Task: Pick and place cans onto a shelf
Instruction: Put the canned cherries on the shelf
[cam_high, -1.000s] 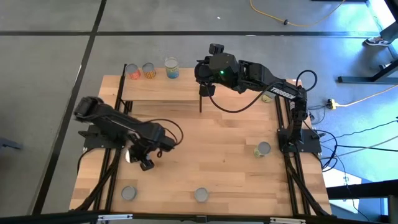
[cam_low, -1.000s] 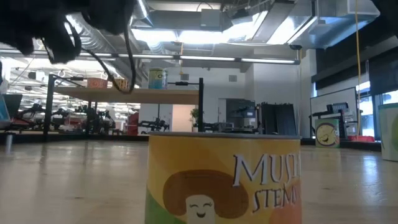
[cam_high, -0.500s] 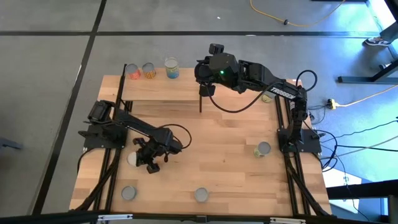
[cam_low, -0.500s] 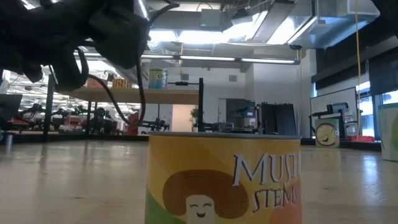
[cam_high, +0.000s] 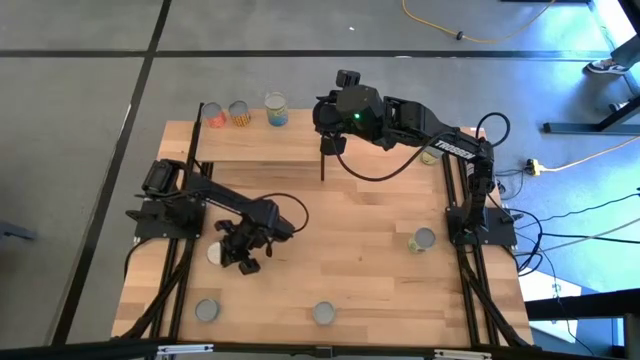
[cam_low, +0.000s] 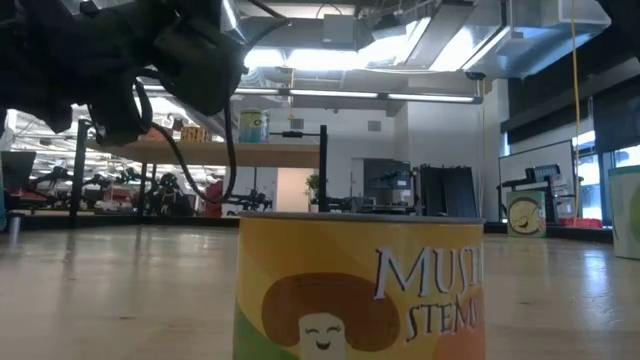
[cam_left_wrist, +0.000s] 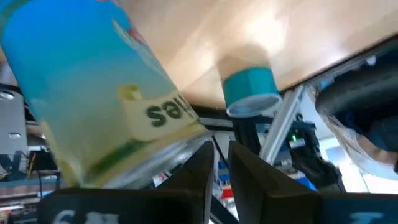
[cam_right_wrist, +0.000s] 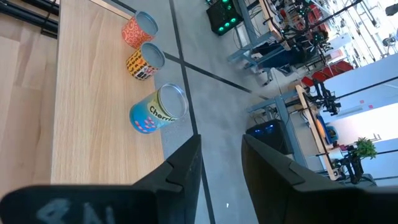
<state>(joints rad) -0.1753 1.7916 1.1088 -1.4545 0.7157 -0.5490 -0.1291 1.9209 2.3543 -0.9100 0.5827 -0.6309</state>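
Looking down from the high view, the left gripper (cam_high: 243, 256) sits at about 8 o'clock on the table, right beside a pale can (cam_high: 216, 254); whether its fingers are apart or together cannot be told. The right gripper (cam_high: 330, 135), fingers apart and empty, hovers at 12 o'clock by the shelf (cam_high: 260, 145), which carries three cans (cam_high: 240, 113) on its far edge. The low view shows a yellow mushroom can (cam_low: 360, 285) up close. The left wrist view shows a blue-green can (cam_left_wrist: 99, 93) tilted before the fingers. The right wrist view shows the three shelf cans.
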